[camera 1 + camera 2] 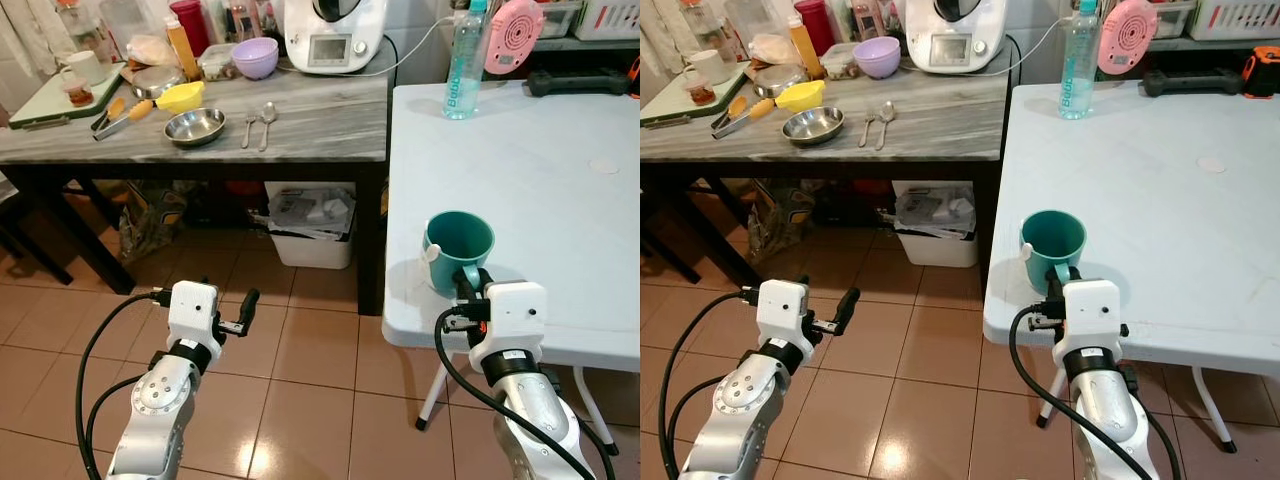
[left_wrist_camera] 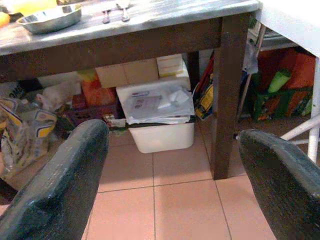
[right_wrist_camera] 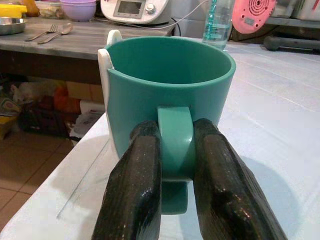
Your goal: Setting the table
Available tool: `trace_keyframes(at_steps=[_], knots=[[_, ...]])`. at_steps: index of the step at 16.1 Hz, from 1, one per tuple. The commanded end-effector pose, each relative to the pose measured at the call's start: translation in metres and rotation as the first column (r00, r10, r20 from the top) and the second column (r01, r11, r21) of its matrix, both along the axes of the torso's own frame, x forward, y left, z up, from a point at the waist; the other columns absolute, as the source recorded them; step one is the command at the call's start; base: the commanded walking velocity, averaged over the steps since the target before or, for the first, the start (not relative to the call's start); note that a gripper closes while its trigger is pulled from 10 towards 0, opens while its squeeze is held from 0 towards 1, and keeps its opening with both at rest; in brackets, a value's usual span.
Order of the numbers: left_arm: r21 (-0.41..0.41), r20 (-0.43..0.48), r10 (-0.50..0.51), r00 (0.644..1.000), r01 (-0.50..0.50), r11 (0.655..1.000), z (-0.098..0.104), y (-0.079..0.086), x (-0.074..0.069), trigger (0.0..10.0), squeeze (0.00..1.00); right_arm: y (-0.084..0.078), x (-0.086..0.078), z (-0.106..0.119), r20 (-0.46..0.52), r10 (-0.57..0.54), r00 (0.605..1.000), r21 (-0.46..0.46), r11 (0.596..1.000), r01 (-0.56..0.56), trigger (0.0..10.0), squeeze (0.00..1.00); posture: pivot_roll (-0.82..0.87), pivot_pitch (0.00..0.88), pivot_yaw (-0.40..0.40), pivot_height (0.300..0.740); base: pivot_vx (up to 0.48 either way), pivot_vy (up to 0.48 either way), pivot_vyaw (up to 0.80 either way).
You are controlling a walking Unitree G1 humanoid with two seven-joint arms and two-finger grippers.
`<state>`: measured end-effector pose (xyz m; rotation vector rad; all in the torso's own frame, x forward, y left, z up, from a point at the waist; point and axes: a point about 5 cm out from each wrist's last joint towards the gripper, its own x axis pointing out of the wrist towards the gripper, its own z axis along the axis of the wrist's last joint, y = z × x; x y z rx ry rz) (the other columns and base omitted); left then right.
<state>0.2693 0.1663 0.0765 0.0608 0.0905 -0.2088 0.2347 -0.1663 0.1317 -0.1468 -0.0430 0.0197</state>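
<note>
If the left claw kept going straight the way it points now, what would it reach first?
Probably the white bin under the grey-topped side table. The left claw hangs open above the tiled floor, aimed at the bin with nothing nearer in line; depth is uncertain.

terracotta tiled floor (image 1: 310,370) under dark-legged counter (image 1: 300,125) and white table (image 1: 540,200).

Both arms are silver metal tubes with rounded joint housings, the left arm (image 1: 160,400) at the lower left of the head view, the right arm (image 1: 530,420) at the lower right. Each ends in a boxy white wrist module above a black collar. Thick black cables loop beside each forearm (one bends out wide past the left arm). The left gripper (image 2: 170,180) and right gripper (image 3: 175,200) have long black fingers (image 3: 132,195) with a rough, matte, slightly scuffed surface.
</note>
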Motion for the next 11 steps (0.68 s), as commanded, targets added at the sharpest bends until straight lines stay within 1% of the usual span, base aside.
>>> trace_keyframes(at_steps=[1,2,3,6,11], knots=[[0.001,0.013,-0.002,1.0,0.002,1.0,0.0058,0.0006,0.0029,10.0,0.0,0.0012,0.0008,-0.0015,-0.012,0.001,1.0,0.018,1.0,-0.001,10.0,0.0,-0.15,0.088,0.121,0.74,0.0,0.0,0.0],[0.0,0.015,0.001,1.0,-0.001,1.0,0.0076,0.0,0.0053,10.0,0.0,-0.0004,0.0022,-0.0023,-0.02,-0.033,0.999,0.006,0.999,0.033,10.0,0.0,-0.15,0.088,0.123,0.74,0.0,0.27,0.0],[0.0,0.016,0.001,1.0,-0.001,1.0,0.0081,-0.0004,0.0059,10.0,0.0,-0.0005,0.0023,-0.0033,-0.032,-0.035,0.999,0.016,0.999,0.036,10.0,0.0,-0.15,0.088,0.123,0.74,0.0,0.27,0.0],[-0.001,0.018,-0.007,1.0,0.007,1.0,0.0094,-0.0023,0.0069,10.0,0.0,0.0024,0.0015,-0.0024,-0.031,0.021,0.999,0.039,0.999,-0.02,10.0,0.0,-0.15,0.088,0.123,0.74,0.0,0.273,0.0],[-0.001,0.011,-0.013,1.0,0.013,1.0,0.0089,-0.0051,0.0077,10.0,0.0,0.0034,0.004,0.0007,-0.02,0.034,0.999,0.045,0.998,-0.033,10.0,0.0,-0.16,0.087,0.124,0.74,0.0,0.344,0.0]])
